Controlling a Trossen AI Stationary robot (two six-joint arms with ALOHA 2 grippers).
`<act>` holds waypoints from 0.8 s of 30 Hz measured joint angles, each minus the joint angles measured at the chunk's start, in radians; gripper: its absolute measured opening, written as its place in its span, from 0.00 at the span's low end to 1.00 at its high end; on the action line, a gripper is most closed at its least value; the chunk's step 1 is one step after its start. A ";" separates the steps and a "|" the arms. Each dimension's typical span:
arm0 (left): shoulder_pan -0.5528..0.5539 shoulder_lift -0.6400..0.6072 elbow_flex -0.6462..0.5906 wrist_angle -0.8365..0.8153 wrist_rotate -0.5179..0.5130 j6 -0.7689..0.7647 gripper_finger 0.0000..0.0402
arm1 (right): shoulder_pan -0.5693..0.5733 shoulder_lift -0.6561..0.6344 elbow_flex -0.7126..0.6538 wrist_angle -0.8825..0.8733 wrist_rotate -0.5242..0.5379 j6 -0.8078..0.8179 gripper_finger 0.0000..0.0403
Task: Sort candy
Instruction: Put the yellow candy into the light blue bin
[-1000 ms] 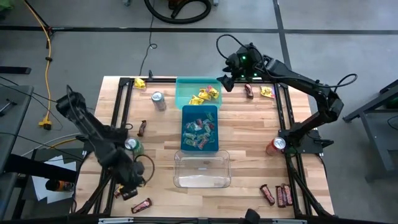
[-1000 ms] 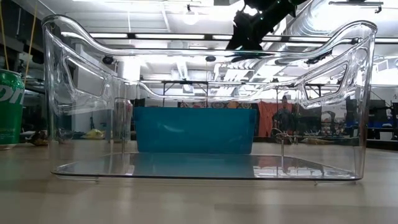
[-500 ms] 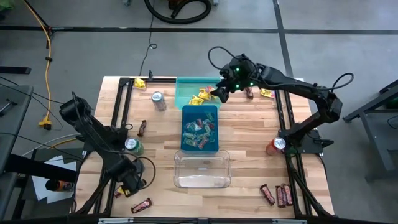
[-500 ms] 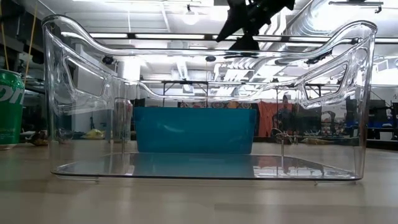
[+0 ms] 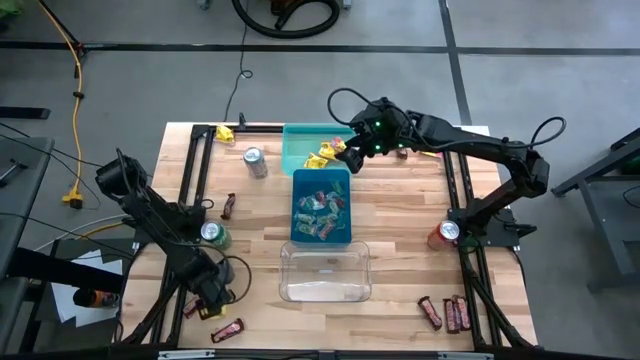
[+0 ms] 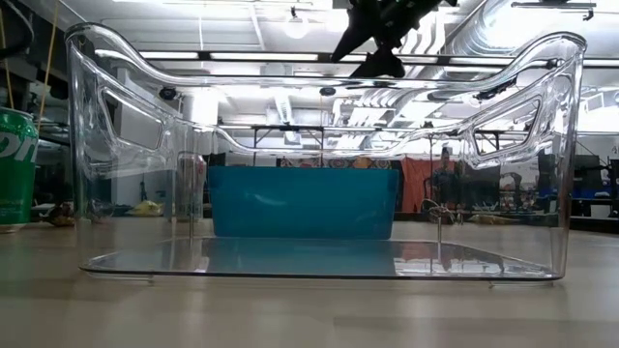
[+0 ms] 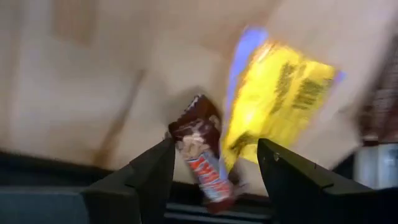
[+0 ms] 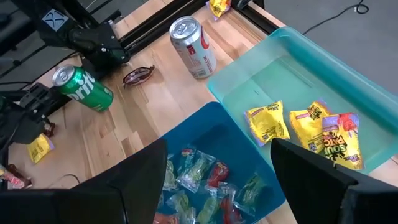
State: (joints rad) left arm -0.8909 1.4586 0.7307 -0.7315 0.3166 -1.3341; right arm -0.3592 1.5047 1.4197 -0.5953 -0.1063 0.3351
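While you look down from the high view, your right pincer (image 5: pixel 345 158) hangs over the near-right corner of the teal bin (image 5: pixel 300 150), high above the yellow packets (image 5: pixel 325 152) in it; whether its fingers grip anything I cannot tell from here; the blue bin (image 5: pixel 321 205) with the mixed packets (image 5: pixel 320 215) sits just below it, the clear bin (image 5: pixel 324 272) beyond that; your left pincer (image 5: pixel 212 298) is low at the bench (image 5: pixel 400 220) corner, close by a dark bar (image 5: pixel 227 329); more bars (image 5: pixel 445 314) lie well apart at the opposite corner.

From the low view, the clear bin's wall (image 6: pixel 319 155) and the blue bin (image 6: pixel 303 202) behind it show, with a green can at the left edge; a dark arm crosses overhead.

At the left wrist, the fingers stand wide apart with nothing held; a red-brown bar (image 7: pixel 202 155) lies between them, a yellow packet (image 7: pixel 277 99) touching it on one side; I judge the bar light and fairly stiff, its wrapper slick, so take it across the middle; the packet should crumple, so pinch its flat body.

At the right wrist, the fingers stand wide and hold nothing; yellow packets (image 8: pixel 298 127) lie in the teal bin (image 8: pixel 292 68) ahead.
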 joint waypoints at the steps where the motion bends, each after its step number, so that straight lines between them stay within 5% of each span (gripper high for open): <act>1: 0.000 0.000 0.000 0.018 -0.002 -0.004 0.53 | 0.000 0.000 0.000 -0.001 0.000 0.000 0.70; 6: 0.001 0.000 0.001 0.030 -0.009 -0.062 0.42 | -0.001 0.000 0.000 -0.003 0.025 -0.037 0.70; 13: 0.003 0.000 0.001 0.078 -0.018 -0.079 0.03 | -0.001 0.000 0.000 -0.017 0.042 -0.109 0.70; 24: 0.148 -0.079 0.090 0.070 -0.066 0.075 0.00 | -0.001 0.000 0.000 -0.039 0.041 -0.160 0.70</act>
State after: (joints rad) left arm -0.7426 1.3800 0.8211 -0.6617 0.2508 -1.2591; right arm -0.3599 1.5051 1.4193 -0.6338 -0.0656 0.1751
